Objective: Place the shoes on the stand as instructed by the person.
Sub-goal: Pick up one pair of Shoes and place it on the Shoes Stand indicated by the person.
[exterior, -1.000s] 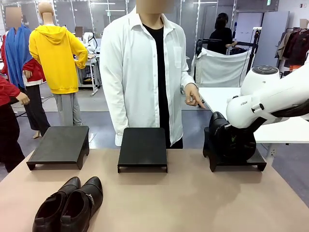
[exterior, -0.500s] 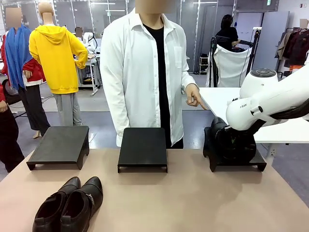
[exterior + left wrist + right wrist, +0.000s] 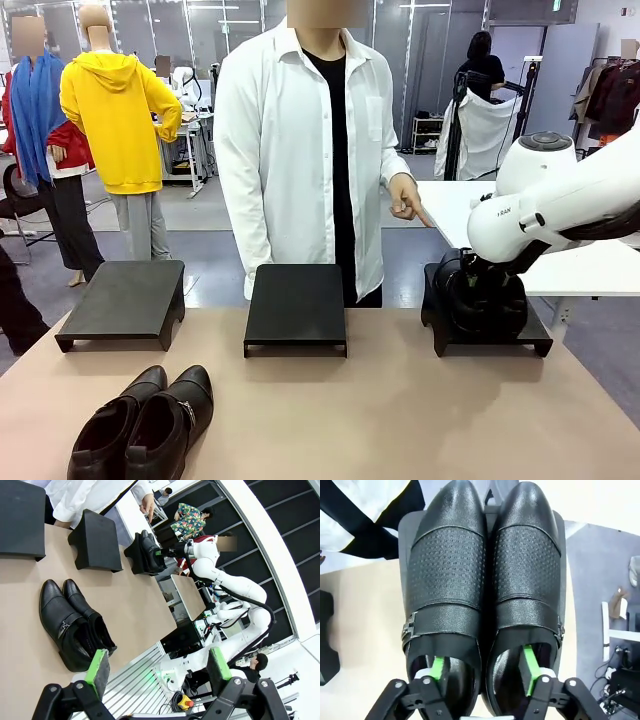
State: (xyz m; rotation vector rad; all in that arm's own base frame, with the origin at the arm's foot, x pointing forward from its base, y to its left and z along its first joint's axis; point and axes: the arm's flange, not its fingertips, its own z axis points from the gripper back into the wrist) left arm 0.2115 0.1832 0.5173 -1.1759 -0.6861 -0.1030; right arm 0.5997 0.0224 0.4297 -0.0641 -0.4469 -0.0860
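Observation:
A lower-cut black pair of shoes (image 3: 485, 575) with perforated tops and strap buckles rests side by side on the right stand (image 3: 540, 336). My right gripper (image 3: 484, 667) is open, one green finger down inside each shoe's opening, and neither pad presses on the inner walls. The other black pair (image 3: 145, 420), ankle-high with a small buckle, lies on the table at the front left. My left gripper (image 3: 157, 672) hangs open and empty above them. The person (image 3: 300, 140) stands behind the middle stand, with one hand (image 3: 405, 200) pointing down toward the right stand.
Two more black stands are bare: one at the far left (image 3: 120, 300) and one in the middle (image 3: 295, 305). The tan table (image 3: 400, 420) stretches between the stands and the front edge. My right arm (image 3: 560, 210) reaches over the right stand.
The pair held by my right gripper has tipped down from a raised tilt to rest lower on the right stand. The person's pointing hand has shifted slightly right.

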